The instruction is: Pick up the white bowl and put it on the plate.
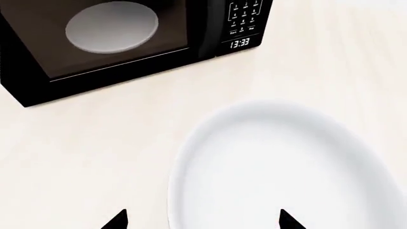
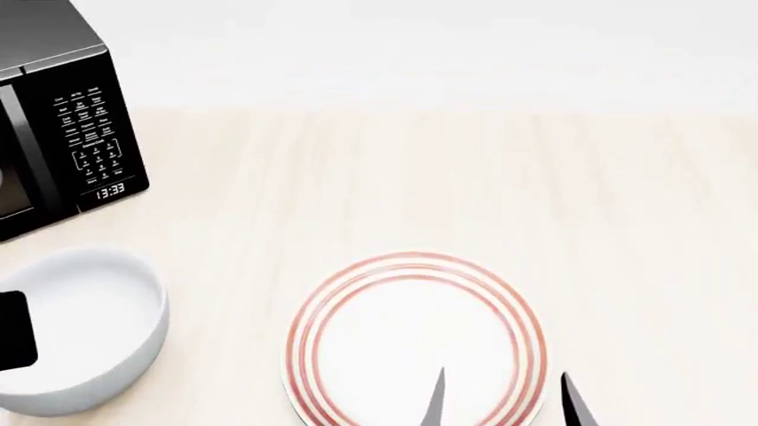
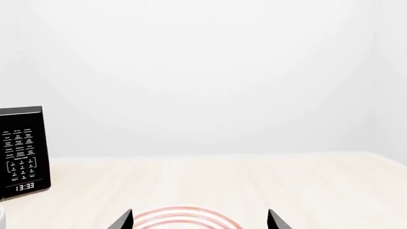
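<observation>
The white bowl point(image 2: 83, 355) stands on the table at the near left, in front of the microwave; it fills the left wrist view point(image 1: 286, 162). My left gripper point(image 1: 203, 222) is open and straddles the bowl's rim, one fingertip point(image 1: 118, 220) outside the wall and one over the inside. In the head view only a black part of it shows, at the left edge. The red-ringed plate point(image 2: 409, 260) lies empty at the near middle. My right gripper point(image 2: 506, 404) is open and empty over the plate's near right part; the plate's rings point(image 3: 184, 213) show between its fingertips.
A black microwave point(image 2: 59, 133) stands at the far left, its door shut and a round turntable point(image 1: 111, 26) visible behind the glass; its clock reads 13:33. It also shows in the right wrist view point(image 3: 22, 152). Pale wooden tabletop point(image 2: 569, 195) stretches to the right.
</observation>
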